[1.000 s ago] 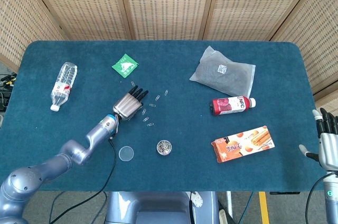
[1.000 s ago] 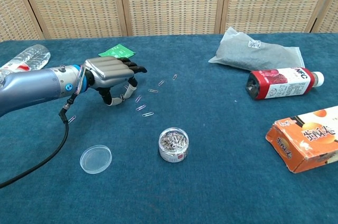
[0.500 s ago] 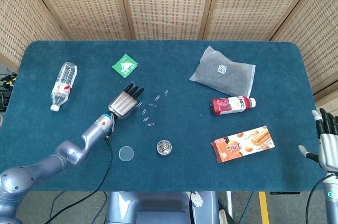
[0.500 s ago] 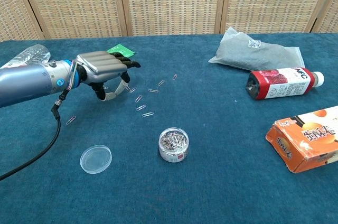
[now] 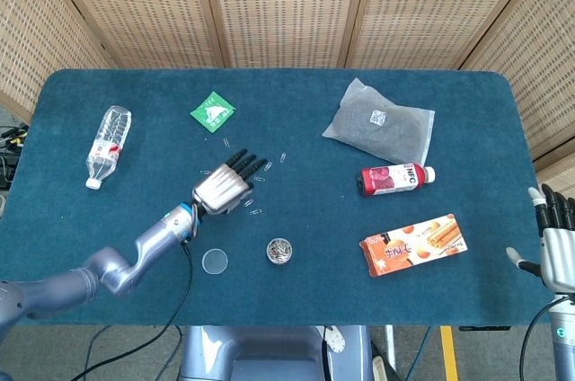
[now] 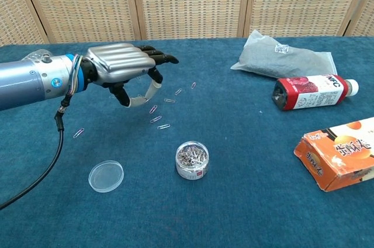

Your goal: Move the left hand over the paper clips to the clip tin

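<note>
My left hand (image 5: 226,186) (image 6: 124,70) hovers palm down above the blue cloth, thumb and index finger pinched together. Several loose paper clips (image 6: 159,119) (image 5: 255,211) lie scattered just under and to the right of its fingertips, one more paper clip (image 6: 78,133) lying apart at the left. The small round clip tin (image 6: 192,159) (image 5: 279,251), full of clips, stands nearer the front edge, to the right of the hand and apart from it. My right hand (image 5: 557,239) shows at the far right edge of the head view, off the table, fingers spread.
The tin's clear lid (image 6: 106,176) lies left of the tin. A plastic bottle (image 5: 108,145) and green sachet (image 5: 212,111) sit at the back left. A grey pouch (image 5: 379,126), red drink bottle (image 5: 395,178) and orange snack box (image 5: 414,244) occupy the right side.
My left hand has lifted and moved right and toward the front, now over the scattered clips, its fingers slightly closer together. The right hand stayed put.
</note>
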Available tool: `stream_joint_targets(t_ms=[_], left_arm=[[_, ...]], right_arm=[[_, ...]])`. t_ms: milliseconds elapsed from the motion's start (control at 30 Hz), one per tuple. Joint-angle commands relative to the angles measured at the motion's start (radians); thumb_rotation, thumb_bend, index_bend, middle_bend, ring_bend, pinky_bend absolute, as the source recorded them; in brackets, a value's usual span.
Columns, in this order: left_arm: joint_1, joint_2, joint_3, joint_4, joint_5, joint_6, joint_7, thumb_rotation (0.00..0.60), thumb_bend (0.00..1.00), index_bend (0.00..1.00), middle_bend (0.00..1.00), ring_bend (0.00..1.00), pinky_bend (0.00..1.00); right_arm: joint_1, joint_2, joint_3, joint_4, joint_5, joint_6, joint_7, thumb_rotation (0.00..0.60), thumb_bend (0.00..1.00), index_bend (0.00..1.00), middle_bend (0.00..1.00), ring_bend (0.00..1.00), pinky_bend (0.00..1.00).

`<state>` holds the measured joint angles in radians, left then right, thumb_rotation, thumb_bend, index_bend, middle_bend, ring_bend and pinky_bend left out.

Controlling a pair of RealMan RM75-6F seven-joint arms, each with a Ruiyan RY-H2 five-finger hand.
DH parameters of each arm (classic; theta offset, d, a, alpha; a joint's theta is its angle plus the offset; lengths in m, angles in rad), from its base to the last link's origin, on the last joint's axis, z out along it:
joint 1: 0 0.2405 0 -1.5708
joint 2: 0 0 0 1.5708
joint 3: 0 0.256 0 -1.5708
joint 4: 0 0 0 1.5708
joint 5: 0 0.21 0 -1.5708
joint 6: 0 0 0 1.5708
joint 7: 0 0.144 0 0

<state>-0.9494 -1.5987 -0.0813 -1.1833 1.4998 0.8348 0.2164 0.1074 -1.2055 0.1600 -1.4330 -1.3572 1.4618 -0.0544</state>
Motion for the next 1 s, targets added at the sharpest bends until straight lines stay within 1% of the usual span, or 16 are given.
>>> stream_joint_targets(t_ms=[33,67,167,300,400,600,800,833,900,933,967,1000], left_arm=[[0.004,0.063,0.049,-0.131,0.102,0.063,-0.040,0.600,0.44,0.72,0.00,0.00,0.00],[0.001,0.069,0.062,-0.165,0.125,0.066,-0.046,0.600,0.44,0.72,0.00,0.00,0.00],[-0.006,0.073,0.078,-0.212,0.152,0.064,-0.044,0.600,0.44,0.72,0.00,0.00,0.00],[-0.010,0.059,0.088,-0.227,0.160,0.051,-0.032,0.600,0.44,0.72,0.00,0.00,0.00],[-0.015,0.044,0.087,-0.225,0.150,0.033,-0.012,0.600,0.44,0.72,0.00,0.00,0.00],[-0.024,-0.016,0.064,-0.181,0.114,0.006,0.017,0.600,0.44,0.72,0.00,0.00,0.00],[-0.033,-0.053,0.049,-0.154,0.092,-0.009,0.020,0.600,0.44,0.72,0.00,0.00,0.00],[-0.035,-0.060,0.048,-0.149,0.090,-0.012,0.020,0.600,0.44,0.70,0.00,0.00,0.00],[-0.037,-0.070,0.048,-0.144,0.086,-0.015,0.014,0.600,0.44,0.59,0.00,0.00,0.00],[-0.036,-0.073,0.047,-0.143,0.083,-0.014,0.009,0.600,0.41,0.49,0.00,0.00,0.00],[-0.036,-0.076,0.047,-0.142,0.080,-0.014,0.004,0.600,0.36,0.38,0.00,0.00,0.00],[-0.035,-0.077,0.046,-0.141,0.079,-0.013,0.001,0.600,0.32,0.31,0.00,0.00,0.00]], right_arm=[[0.001,-0.001,0.000,0.001,0.003,-0.003,0.000,0.600,0.00,0.00,0.00,0.00,0.00],[0.001,-0.001,0.000,0.001,0.003,-0.004,-0.001,0.600,0.00,0.00,0.00,0.00,0.00],[0.001,-0.002,0.000,0.001,0.002,-0.004,-0.003,0.600,0.00,0.00,0.00,0.00,0.00],[0.001,-0.002,-0.001,0.002,0.003,-0.004,-0.004,0.600,0.00,0.00,0.00,0.00,0.00],[0.001,-0.003,0.000,0.005,0.006,-0.005,-0.005,0.600,0.00,0.00,0.00,0.00,0.00],[0.000,-0.001,0.001,0.005,0.007,-0.005,0.000,0.600,0.00,0.00,0.00,0.00,0.00],[0.001,-0.001,-0.003,0.008,-0.001,-0.005,0.004,0.600,0.00,0.00,0.00,0.00,0.00],[0.001,-0.002,-0.003,0.008,-0.001,-0.005,0.004,0.600,0.00,0.00,0.00,0.00,0.00],[0.001,-0.001,-0.003,0.007,-0.001,-0.004,0.005,0.600,0.00,0.00,0.00,0.00,0.00],[0.001,-0.001,-0.002,0.007,-0.001,-0.004,0.006,0.600,0.00,0.00,0.00,0.00,0.00],[0.000,-0.001,-0.002,0.007,-0.001,-0.004,0.006,0.600,0.00,0.00,0.00,0.00,0.00],[0.000,-0.001,-0.002,0.007,-0.001,-0.003,0.007,0.600,0.00,0.00,0.00,0.00,0.00]])
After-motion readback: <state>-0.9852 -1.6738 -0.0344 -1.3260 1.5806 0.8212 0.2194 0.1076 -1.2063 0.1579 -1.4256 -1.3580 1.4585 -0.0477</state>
